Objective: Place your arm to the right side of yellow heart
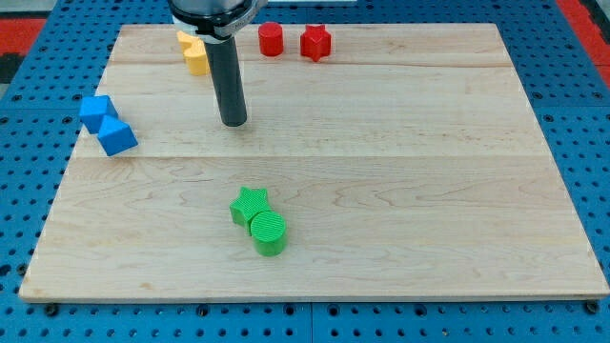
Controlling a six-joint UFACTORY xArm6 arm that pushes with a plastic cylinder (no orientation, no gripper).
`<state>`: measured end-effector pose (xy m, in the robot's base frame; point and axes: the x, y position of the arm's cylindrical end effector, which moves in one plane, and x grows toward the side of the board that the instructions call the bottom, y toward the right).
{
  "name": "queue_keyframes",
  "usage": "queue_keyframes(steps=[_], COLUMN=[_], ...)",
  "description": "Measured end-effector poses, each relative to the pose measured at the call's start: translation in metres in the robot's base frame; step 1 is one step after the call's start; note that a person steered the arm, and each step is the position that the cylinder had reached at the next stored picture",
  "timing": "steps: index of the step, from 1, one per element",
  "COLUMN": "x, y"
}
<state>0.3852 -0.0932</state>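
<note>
A pale wooden board filled mid-frame, lying on blue pegboard; red panels showed at both upper corners.

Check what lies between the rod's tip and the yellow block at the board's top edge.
Nothing: in the camera view, only bare wooden board separates my tip from the yellow block, partly hidden behind the rod.

rod: upper part and arm body cut off by view's top edge | yellow blocks: just left of rod and above my tip, right sides hidden behind rod, shapes cannot be told, count unclear | board: top edge behind rod hidden
</note>
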Motion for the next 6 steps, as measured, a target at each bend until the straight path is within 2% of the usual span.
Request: queue_keyframes(steps=[2,3,6], x=[-0.013,-0.037,-0.111], y=[0.011,-0.021,-0.004])
